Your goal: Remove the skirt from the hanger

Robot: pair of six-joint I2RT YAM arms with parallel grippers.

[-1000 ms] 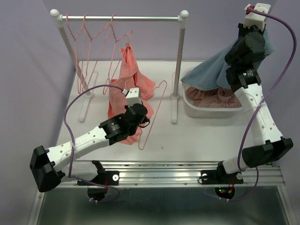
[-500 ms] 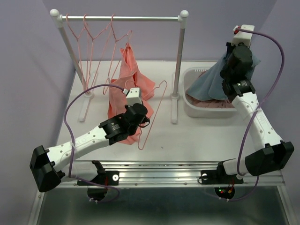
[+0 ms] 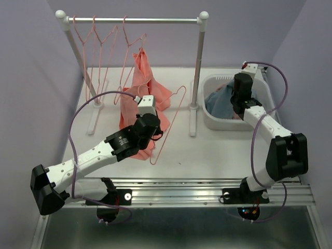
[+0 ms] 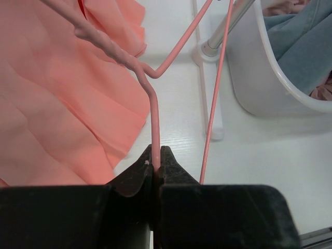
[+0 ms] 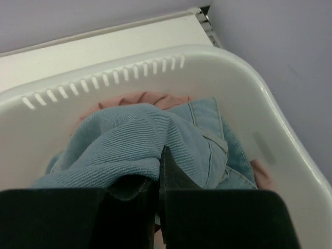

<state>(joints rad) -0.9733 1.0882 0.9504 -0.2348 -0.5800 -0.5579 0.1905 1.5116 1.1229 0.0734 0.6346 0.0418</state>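
Note:
A blue denim skirt lies bunched in the white basket. My right gripper is down in the basket and shut on a fold of the skirt; its fingertips pinch the cloth. A pink wire hanger is bare and leans over the table beside the rack post. My left gripper is shut on the hanger's wire, seen clamped between the jaws of the left gripper.
A coral garment hangs from the rack rail and drapes on the table. Several empty pink hangers hang at the left. A pinkish garment lies under the skirt. The basket's wall stands right of the rack foot.
My right arm has come down and left, lowering the blue skirt from high above into the basket. My left arm with the hanger shifted slightly.

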